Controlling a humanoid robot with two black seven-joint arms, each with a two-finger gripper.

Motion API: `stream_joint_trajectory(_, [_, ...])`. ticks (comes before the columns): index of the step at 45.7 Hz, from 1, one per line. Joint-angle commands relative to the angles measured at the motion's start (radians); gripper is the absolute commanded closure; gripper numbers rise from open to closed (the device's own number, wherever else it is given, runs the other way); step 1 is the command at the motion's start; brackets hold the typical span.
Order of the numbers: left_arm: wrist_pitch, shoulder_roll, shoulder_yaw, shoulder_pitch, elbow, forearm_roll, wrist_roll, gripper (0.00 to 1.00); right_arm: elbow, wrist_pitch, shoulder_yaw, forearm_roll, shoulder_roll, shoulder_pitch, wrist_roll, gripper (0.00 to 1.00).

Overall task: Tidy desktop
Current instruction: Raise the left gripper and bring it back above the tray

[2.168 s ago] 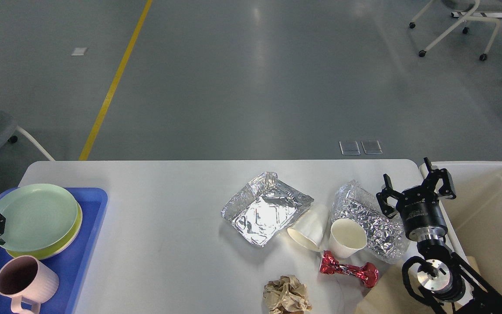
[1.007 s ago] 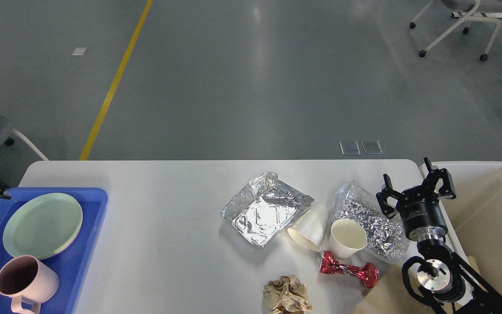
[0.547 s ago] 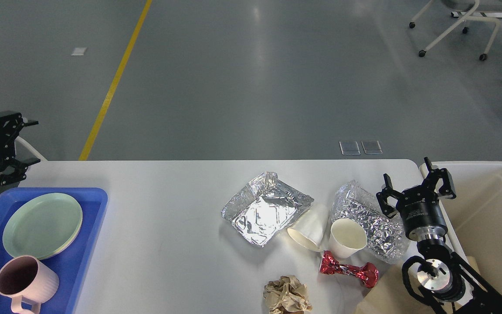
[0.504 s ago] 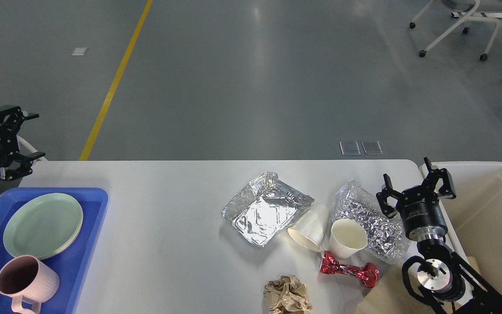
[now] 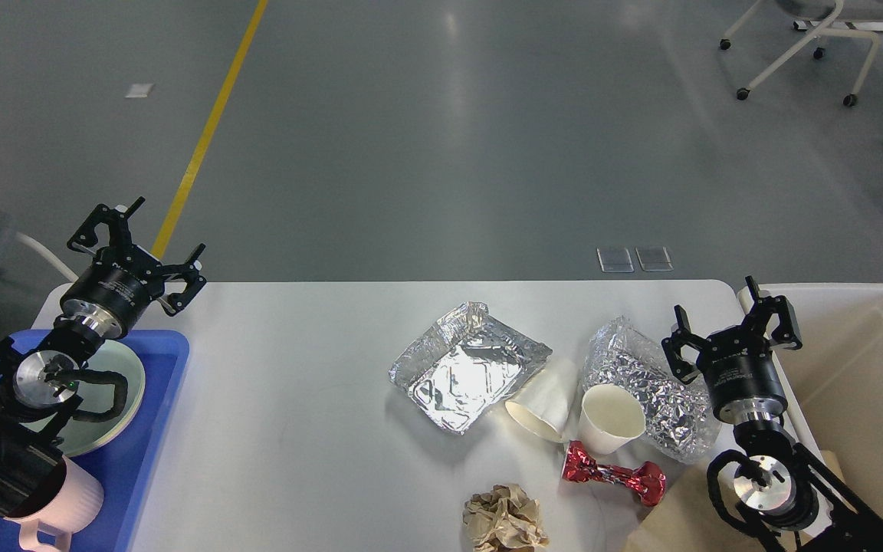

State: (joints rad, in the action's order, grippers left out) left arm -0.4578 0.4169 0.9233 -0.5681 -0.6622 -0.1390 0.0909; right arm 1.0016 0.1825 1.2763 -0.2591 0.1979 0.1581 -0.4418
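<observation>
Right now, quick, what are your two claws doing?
Left end effector: open, holding nothing.
Right end effector: open, holding nothing.

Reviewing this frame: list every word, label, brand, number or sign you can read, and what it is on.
No legible text anywhere.
Right gripper: faint pale marking on its black wrist collar, too small to read.
Left gripper: similar faint marking on its collar, unreadable.
Crumpled red foil wrapper on the white desktop: no print discernible.

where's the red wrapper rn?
In the head view, the red foil wrapper lies on the desktop near its front right, just in front of the upright paper cup and right of the crumpled brown paper.
</observation>
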Motion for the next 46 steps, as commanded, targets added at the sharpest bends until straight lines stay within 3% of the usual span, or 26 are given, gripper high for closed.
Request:
stream_joint_trajectory(1, [0.066, -0.023, 0.138, 0.174, -0.239, 0.081, 0.015, 0.04, 0.002, 0.0, 0.0, 0.0, 0.0, 0.0, 0.0, 0.0])
stream_joint_trajectory(6, [0.107, -0.107, 0.323, 0.299, -0.336, 0.261, 0.017, 0.04, 0.002, 0.0, 0.0, 0.0, 0.0, 0.0, 0.0, 0.0])
stream_joint_trajectory(12, [0.1, -0.193, 0.488, 0.364, -0.341, 0.435, 0.0, 0.04, 0.002, 0.0, 0.0, 0.0, 0.0, -0.002, 0.0, 0.0])
stream_joint_trajectory(21, [0.084, -0.207, 0.514, 0.393, -0.341, 0.432, 0.016, 0.04, 0.002, 0.0, 0.0, 0.0, 0.0, -0.002, 0.0, 0.0])
stream_joint_trajectory(28, [0.044, -0.205, 0.513, 0.404, -0.339, 0.432, 0.012, 0.04, 0.002, 0.0, 0.0, 0.0, 0.0, -0.002, 0.0, 0.0])
stream_joint_trajectory(46, [0.042, -0.207, 0.575, 0.395, -0.336, 0.437, -0.002, 0.04, 0.002, 0.0, 0.0, 0.0, 0.0, -0.002, 0.0, 0.0])
